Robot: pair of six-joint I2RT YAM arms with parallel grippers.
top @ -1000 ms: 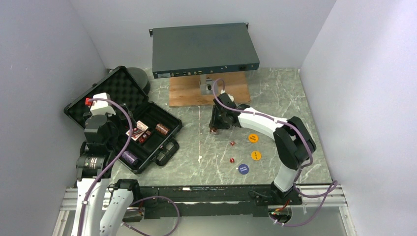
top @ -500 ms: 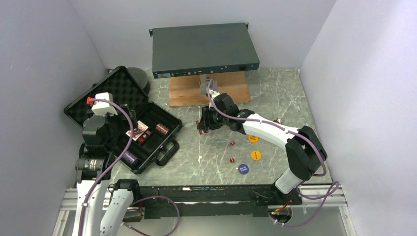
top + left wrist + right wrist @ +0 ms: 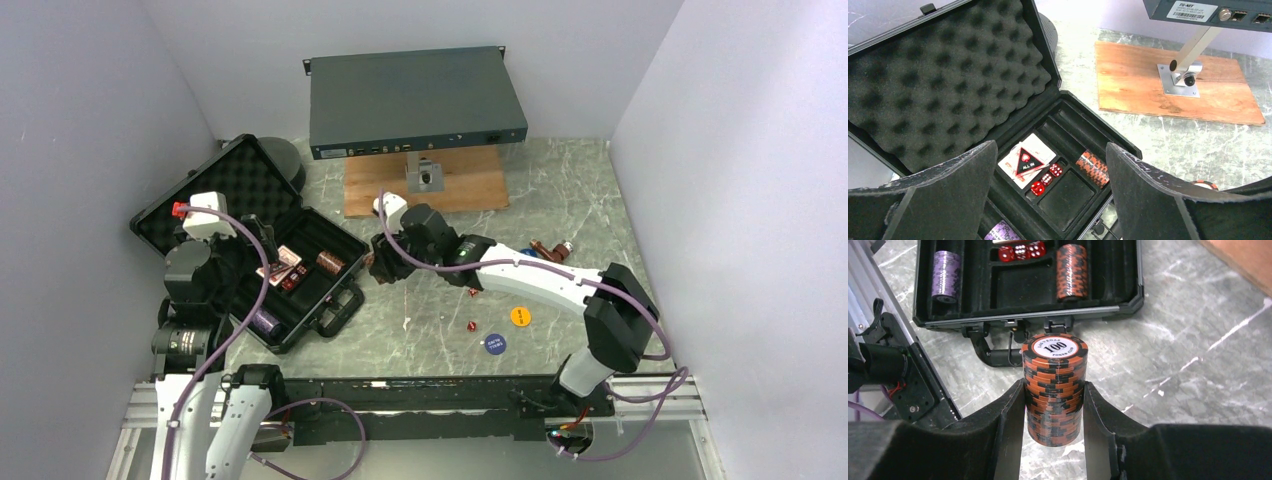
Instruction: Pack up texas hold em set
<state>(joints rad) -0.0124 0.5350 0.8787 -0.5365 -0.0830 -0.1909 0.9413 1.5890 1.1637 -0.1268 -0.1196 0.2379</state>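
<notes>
The black case (image 3: 342,262) lies open at the left with its foam lid (image 3: 938,80) back. It holds cards with an ALL IN marker (image 3: 1025,161), three red dice (image 3: 1047,180), an orange chip stack (image 3: 1094,166) and a purple chip stack (image 3: 942,276). My right gripper (image 3: 1054,405) is shut on another orange chip stack (image 3: 1054,385), held just off the case's front right edge near its handle (image 3: 998,354). My left gripper (image 3: 1050,150) is open and empty above the case. Two red dice (image 3: 472,292) (image 3: 471,325), an orange disc (image 3: 520,316) and a blue disc (image 3: 494,343) lie on the table.
A grey network switch (image 3: 415,100) stands on a post over a wooden board (image 3: 470,185) at the back. A brown chip stack (image 3: 545,250) lies at the right behind the right arm. White walls close in the sides.
My right arm has swung left from mid-table to the case's edge, carrying the orange chip stack. The left arm has barely moved.
</notes>
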